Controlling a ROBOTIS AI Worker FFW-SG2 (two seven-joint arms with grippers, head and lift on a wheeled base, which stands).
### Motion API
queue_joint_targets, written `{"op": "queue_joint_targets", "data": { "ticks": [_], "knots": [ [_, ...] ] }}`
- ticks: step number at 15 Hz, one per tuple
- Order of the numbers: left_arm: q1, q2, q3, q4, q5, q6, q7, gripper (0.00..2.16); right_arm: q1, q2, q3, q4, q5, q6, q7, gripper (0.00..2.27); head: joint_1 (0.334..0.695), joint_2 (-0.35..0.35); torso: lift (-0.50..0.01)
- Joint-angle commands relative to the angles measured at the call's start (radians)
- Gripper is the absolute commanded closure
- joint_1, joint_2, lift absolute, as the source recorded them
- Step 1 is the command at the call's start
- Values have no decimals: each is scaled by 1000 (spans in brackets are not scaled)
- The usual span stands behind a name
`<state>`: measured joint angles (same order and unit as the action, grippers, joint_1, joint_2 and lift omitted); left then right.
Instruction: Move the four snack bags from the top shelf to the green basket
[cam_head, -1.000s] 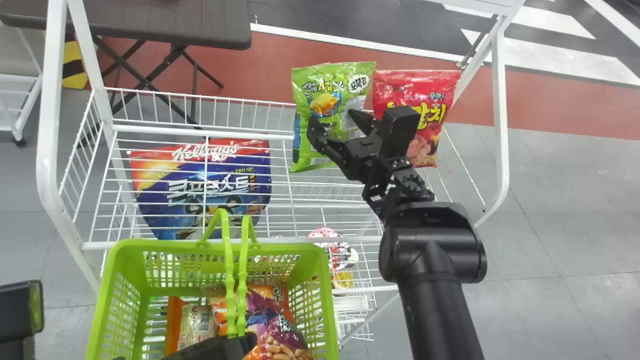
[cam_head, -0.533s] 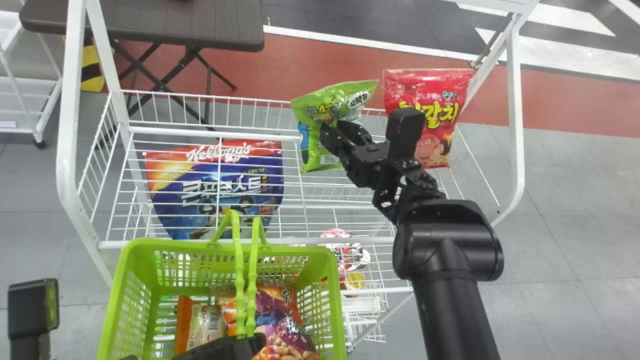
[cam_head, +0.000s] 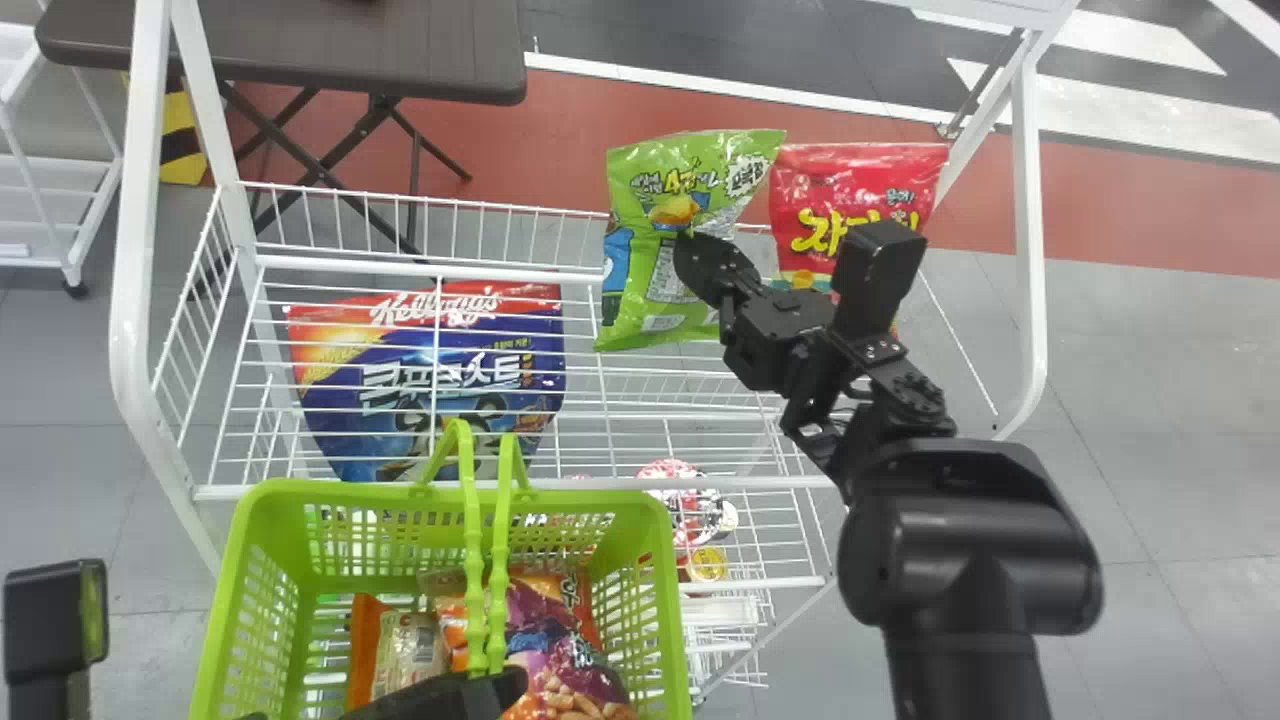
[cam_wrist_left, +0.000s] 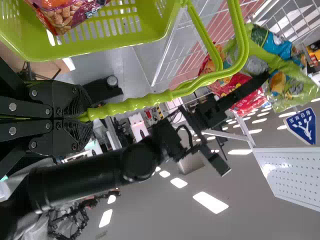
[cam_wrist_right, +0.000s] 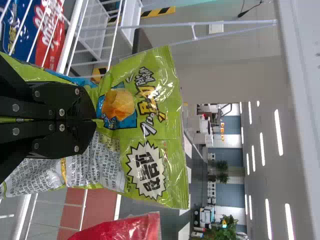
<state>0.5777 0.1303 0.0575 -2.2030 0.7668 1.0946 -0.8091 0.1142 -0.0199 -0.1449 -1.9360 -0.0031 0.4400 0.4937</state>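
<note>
— first off, doing what with the right tool (cam_head: 690, 250)?
— pinching the green snack bag (cam_head: 650, 180) by the middle of its front, toward the far side of the wire rack (cam_head: 740, 482). holding it roughly upright, with a slight tilt. can't tell if touching the wires.
— and just to the right of that?
— got a red snack bag (cam_head: 850, 180) there, far right, upright and partly behind the right arm.
— what about the left tool (cam_head: 500, 688)?
— pinching the handles (cam_head: 470, 560) of the green basket (cam_head: 655, 510), down at the near side, left of the right arm.
— anything inside the basket?
— yep, a purple snack bag (cam_head: 535, 620) toward the right, plus an orange packet (cam_head: 362, 640) just left of it.
— and elsewhere on the rack?
— look left, beyond the basket: a big blue bag (cam_head: 430, 390) with a red top, seen through the wires. also a yellow-lidded tub (cam_head: 707, 563), lower down, right of the basket.
— and past the rack?
— see a dark table (cam_head: 280, 40), far left.
</note>
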Motion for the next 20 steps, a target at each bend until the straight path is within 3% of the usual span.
{"op": "queue_joint_targets", "data": {
  "ticks": [1, 7, 10, 13, 20],
  "knots": [
    [4, -3, -2, -9, -4, 0, 2, 1362, 70, 0, -15, -202, -37, 228, 2, 2020, 695, -286, 0],
    [10, -4, -10, -27, -8, 3, 8, 1362, 177, 12, -116, -621, -141, 1103, 2, 2020, 695, -333, 0],
    [16, -6, -11, -40, -11, 3, 11, 1362, 249, 12, -216, -724, -305, 1132, 2, 2017, 695, -350, 0],
    [16, -12, -18, -43, -14, 0, 11, 1362, 338, 21, -206, -752, -374, 1132, -1, 2017, 695, -350, 0],
    [16, -12, -18, -52, -17, 3, 11, 1362, 458, 21, -94, -707, -364, 1132, 2, 2017, 695, -344, 0]
  ]
}}
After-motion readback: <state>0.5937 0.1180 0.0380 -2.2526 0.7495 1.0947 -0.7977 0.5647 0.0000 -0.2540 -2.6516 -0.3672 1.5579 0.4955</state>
